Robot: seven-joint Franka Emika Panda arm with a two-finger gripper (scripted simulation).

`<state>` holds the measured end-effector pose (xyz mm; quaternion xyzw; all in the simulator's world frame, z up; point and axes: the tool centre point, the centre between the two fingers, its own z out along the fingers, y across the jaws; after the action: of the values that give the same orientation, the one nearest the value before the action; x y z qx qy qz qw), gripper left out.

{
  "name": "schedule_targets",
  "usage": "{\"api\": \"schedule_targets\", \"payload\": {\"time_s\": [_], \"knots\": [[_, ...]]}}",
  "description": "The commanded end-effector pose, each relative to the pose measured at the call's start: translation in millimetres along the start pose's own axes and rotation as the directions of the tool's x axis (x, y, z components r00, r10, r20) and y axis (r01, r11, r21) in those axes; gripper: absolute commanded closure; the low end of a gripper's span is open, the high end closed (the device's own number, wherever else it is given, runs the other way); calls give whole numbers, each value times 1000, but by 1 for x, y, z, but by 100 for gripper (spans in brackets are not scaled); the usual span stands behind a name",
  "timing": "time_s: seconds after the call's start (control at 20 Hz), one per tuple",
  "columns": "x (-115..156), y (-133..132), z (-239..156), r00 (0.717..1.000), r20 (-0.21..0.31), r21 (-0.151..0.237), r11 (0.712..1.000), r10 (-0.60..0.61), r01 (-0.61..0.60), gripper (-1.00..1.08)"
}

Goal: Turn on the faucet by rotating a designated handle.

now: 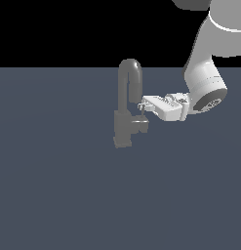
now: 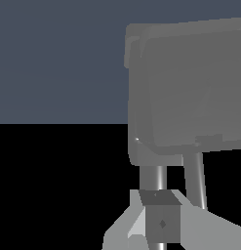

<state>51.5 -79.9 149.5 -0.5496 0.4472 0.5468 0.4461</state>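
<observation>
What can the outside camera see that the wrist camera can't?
Only the exterior view shows the robot's big white arm and the tap's whole arched spout standing on the floor. Only the wrist view shows the tap's blocky body filling the picture close up. Both show the tap and the end effector right beside it.

A flat, bare slate-blue floor [image 1: 58, 195] fills the exterior view from nine o'clock through six to three. Above it, toward twelve o'clock, lies a plain black backdrop [image 1: 68, 29]. Lighting is even and soft.
</observation>
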Motion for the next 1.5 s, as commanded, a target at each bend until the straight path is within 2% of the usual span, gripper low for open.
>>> {"api": "schedule_targets", "payload": {"time_s": [0.0, 0.4, 0.5, 1.3, 1.35, 1.4, 1.45], "knots": [[-2, 8, 0, 1000, 4, -6, 1000, 3, -3, 108], [-6, 25, 0, 1000, 4, -6, 1000, 3, -3, 108], [-9, 19, 0, 1000, -2, -2, 1000, -8, 8, 108], [20, 71, 0, 1000, 4, -5, 1000, 2, -2, 108], [20, 71, 0, 1000, 4, -5, 1000, 2, -2, 108], [6, 59, 0, 1000, -7, -6, 1000, -28, 28, 108], [13, 61, 0, 1000, -6, -6, 1000, -25, 25, 108]]}}
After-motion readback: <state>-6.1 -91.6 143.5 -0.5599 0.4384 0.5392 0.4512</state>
